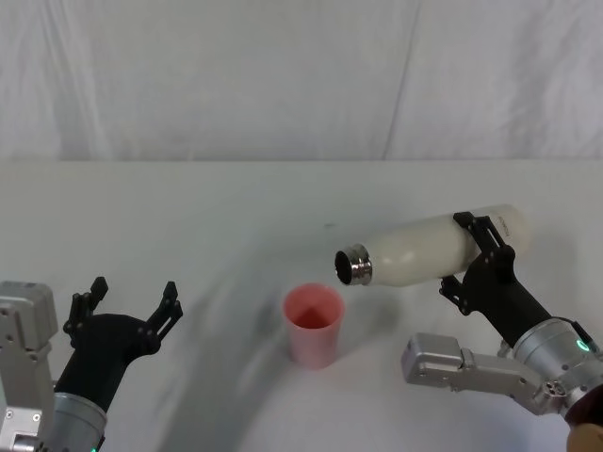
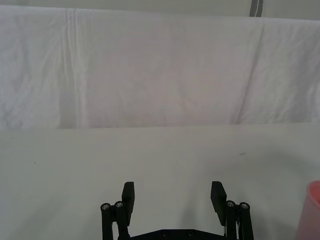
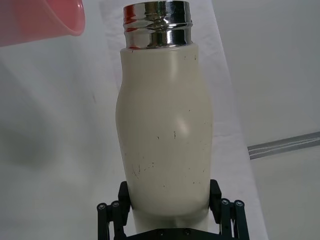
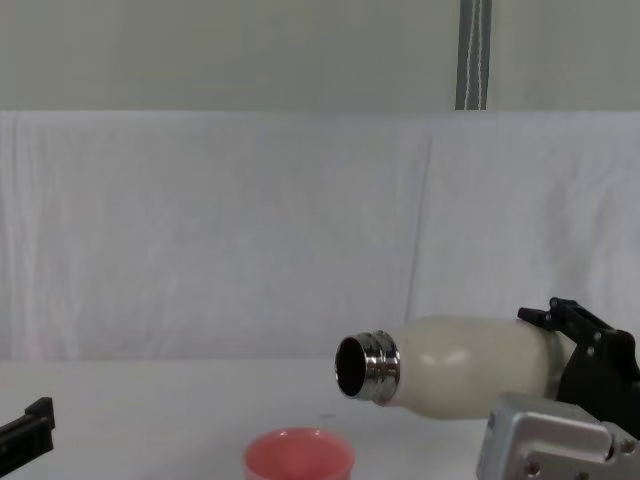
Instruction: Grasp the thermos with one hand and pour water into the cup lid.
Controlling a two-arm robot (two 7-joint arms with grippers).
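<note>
Currently 1 thermos (image 1: 433, 250), clamped near its base in the right claw (image 1: 480, 247), tipped nearly level above the counter (image 1: 188, 207), mouth just beside and above 1 pink cup lid near the front edge. Left claw (image 1: 127, 303): parked, fingers apart. Step: pouring. Next: tilt mouth lower over cup lid.

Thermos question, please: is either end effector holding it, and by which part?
Yes. The right end effector grips the thermos around its lower body near the base, tipped toward the cup lid. The left end effector holds nothing.
</note>
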